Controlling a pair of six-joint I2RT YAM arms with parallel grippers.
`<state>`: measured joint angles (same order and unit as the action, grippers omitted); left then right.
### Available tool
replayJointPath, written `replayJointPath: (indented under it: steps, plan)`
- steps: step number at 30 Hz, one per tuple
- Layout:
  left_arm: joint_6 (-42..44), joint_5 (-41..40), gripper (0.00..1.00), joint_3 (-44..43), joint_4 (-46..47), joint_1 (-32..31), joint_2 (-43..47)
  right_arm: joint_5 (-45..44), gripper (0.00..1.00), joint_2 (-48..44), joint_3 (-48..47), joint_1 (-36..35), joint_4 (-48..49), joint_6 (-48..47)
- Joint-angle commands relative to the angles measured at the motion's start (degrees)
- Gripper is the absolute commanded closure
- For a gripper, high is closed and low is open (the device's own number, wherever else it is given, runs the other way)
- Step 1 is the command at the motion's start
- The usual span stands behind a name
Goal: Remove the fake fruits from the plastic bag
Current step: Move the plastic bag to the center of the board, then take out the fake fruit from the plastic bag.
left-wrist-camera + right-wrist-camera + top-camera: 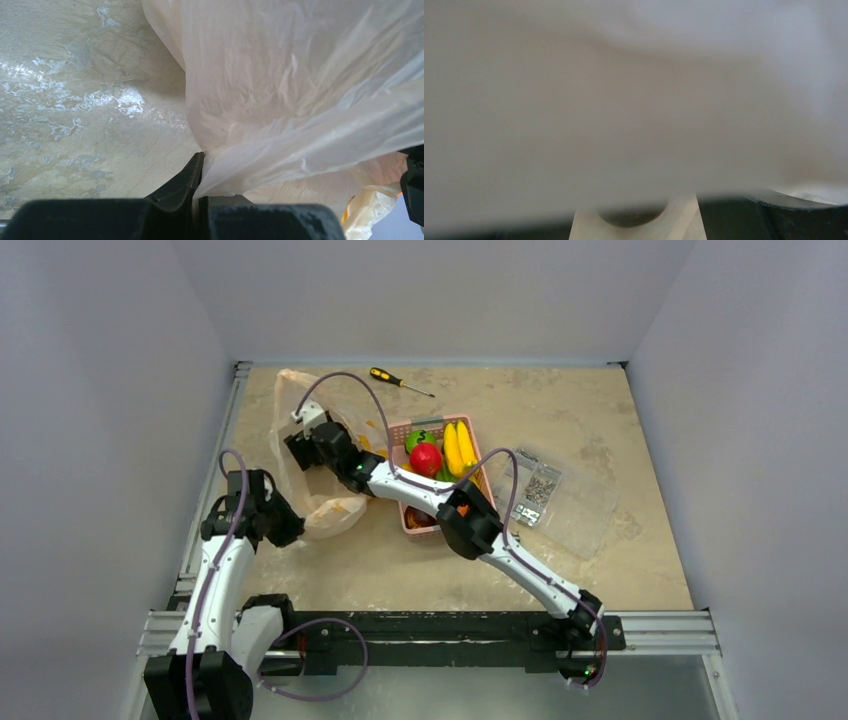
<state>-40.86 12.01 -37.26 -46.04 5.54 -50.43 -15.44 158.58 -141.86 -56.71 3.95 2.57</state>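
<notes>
Currently: left gripper (199,175) pinched tight on a fold of the large, thin, translucent peach-tinted plastic bag (325,508), which lies on the beige table (600,420) just left of the pink plastic basket (430,424). Right gripper (298,445) over the bag's far part; its wrist view is blurred by film, and its jaws are mostly open; whether they are moving cannot be told. Glossy red apple (425,459), yellow bananas (458,446) and green round fruit (418,439) sit in the basket

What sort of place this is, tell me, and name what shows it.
Probably a lab robot test cell: plain white walls box in a marbled tabletop, two robot arms are bolted to a metal rail, and fake fruits sit in a pink basket.
</notes>
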Motion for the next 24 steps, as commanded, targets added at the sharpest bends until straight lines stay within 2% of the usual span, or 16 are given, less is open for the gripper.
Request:
replayJointPath:
  steps: [1,5,9,13,19,24]
  plan:
    - [0.8,0.7,1.0,-1.3,-1.3,-0.1,1.1,0.1,0.24,1.1,-3.2,-0.2,1.9,0.5]
    - [0.8,1.0,1.0,-1.7,-1.5,-0.2,1.3,1.2,0.24,1.3,-4.4,0.1,-1.2,2.8]
    - [0.5,1.4,1.0,-1.8,-2.0,-0.2,2.3,1.7,0.26,-0.5,-1.4,0.2,-1.8,5.3]
    - [0.1,1.5,1.0,-1.8,-2.7,-0.2,3.5,2.2,0.32,-0.4,-1.3,0.2,-1.9,7.6]
    - [0.1,0.9,1.0,-2.1,-3.4,-0.1,4.1,2.6,0.6,-0.1,-1.4,0.4,-2.2,9.7]
    - [-0.1,0.4,1.0,-1.2,-1.1,-0.1,2.8,2.0,0.83,-6.7,3.5,0.4,-1.3,9.2]
